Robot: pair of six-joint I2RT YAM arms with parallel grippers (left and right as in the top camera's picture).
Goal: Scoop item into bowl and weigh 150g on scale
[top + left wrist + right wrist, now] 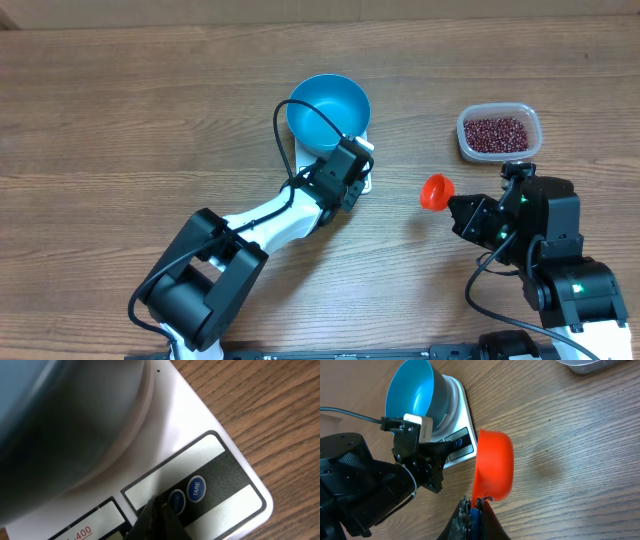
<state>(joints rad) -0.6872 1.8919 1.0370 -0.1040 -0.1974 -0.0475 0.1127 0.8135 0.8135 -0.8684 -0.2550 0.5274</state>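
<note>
The blue bowl (328,112) stands on the white scale (367,181), and its inside shows only blue. My left gripper (355,165) is shut, with its tip (159,505) down on the scale's button panel (220,472), next to the round blue TARE button (196,488). The bowl's side (60,420) fills the upper left of the left wrist view. The item, dark red beans (497,132), lies in a clear tub at the right. My right gripper (475,502) is shut on the blue handle of an orange scoop (494,465), held above the table right of the scale (462,407).
The clear tub (466,140) sits at the back right, beyond the scoop (436,191). My left arm (415,460) stretches across the table's middle to the scale. A black cable (300,105) arcs over the bowl's rim.
</note>
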